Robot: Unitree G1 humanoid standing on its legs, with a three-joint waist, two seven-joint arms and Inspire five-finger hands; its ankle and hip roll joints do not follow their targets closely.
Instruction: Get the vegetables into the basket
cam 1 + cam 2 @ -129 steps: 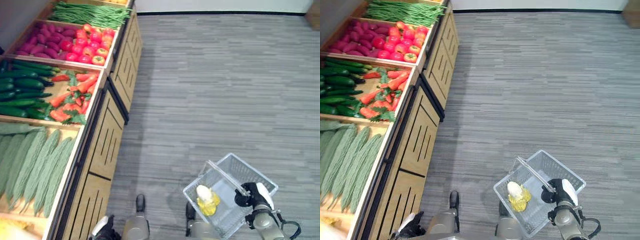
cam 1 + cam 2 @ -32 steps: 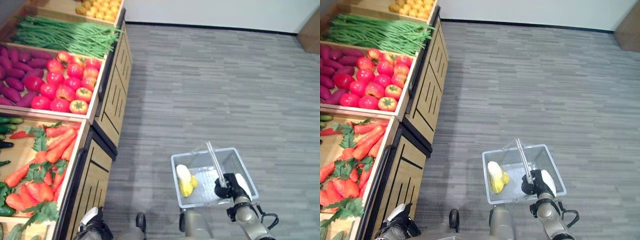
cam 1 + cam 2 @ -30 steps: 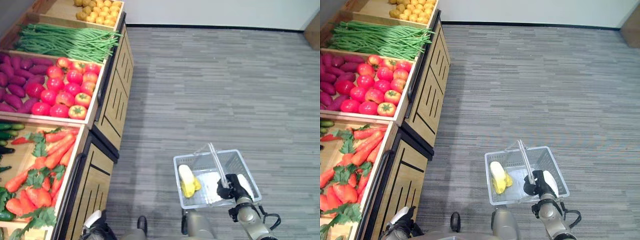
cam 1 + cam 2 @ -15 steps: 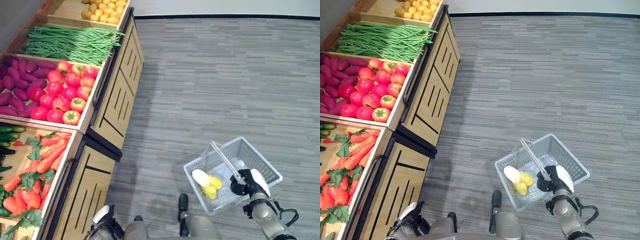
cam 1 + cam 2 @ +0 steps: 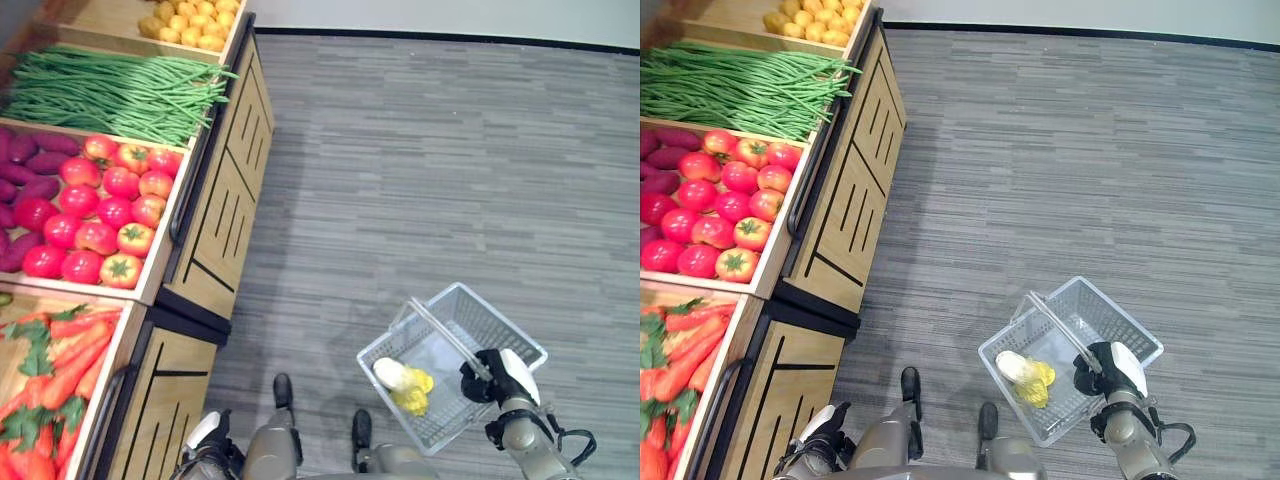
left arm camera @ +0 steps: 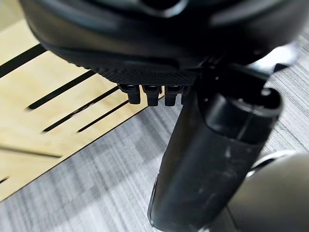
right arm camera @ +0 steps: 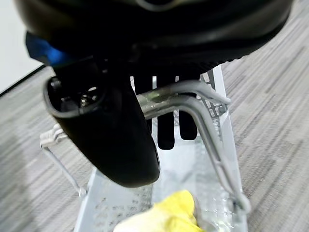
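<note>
Progress on the task is partial, judged from the present layout. One vegetable, a pale cabbage with yellow leaves [image 5: 402,384], lies inside the wire basket [image 5: 520,348], toward the side nearest the stand.

The right hand [image 5: 493,373] carries the basket above the grey floor [image 5: 450,180]. In the right wrist view its fingers [image 7: 164,130] and thumb [image 7: 108,140] are curled round the metal handle [image 7: 193,104], with the cabbage [image 7: 161,220] visible below.

The left hand [image 5: 203,437] hangs low beside the wooden cabinet [image 5: 215,225]. In the left wrist view the fingers are spread open and grasp nothing.

Remaining stock sits on the wooden stand:
- green beans [image 5: 110,90]
- tomatoes [image 5: 105,210]
- purple sweet potatoes [image 5: 30,180]
- carrots [image 5: 50,370]
- small yellow potatoes [image 5: 190,25]

None of these has reached the basket. Further picking is therefore outstanding. The basket is well apart from the trays, so the free left hand is the likely one to do the picking.
</note>
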